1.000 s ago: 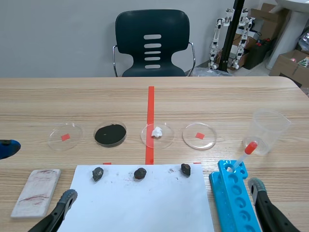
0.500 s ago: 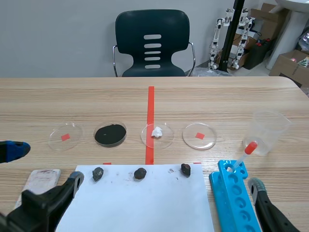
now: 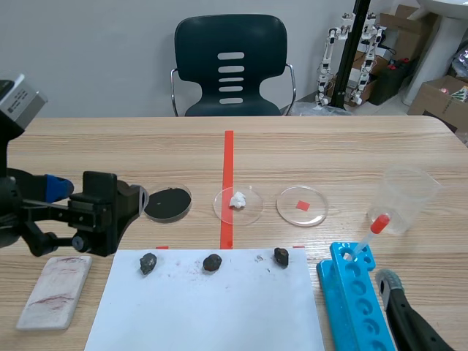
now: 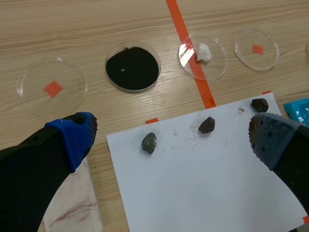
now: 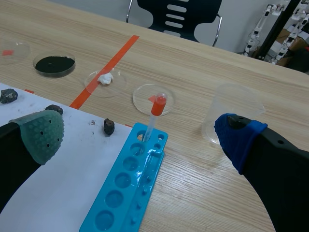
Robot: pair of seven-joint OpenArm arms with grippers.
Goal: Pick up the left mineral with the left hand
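Three dark minerals are laid in a row along the far edge of the white paper sheet (image 3: 219,307). The left mineral (image 4: 149,143) lies untouched near the sheet's far left corner, seen between the wide-spread fingers of the left gripper (image 4: 171,140). Four petri dishes (image 4: 34,79) are ranged beyond the sheet. The right gripper (image 5: 140,133) is likewise held open.

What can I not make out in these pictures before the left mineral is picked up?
Scene view: the left arm covers the leftmost dish, seen only from the wrists.
Left wrist view: the white slab lies partly under a finger of the left gripper; the blue tray is cut off by the edge and the other finger.
All views: the left mineral is too small to show its surface.
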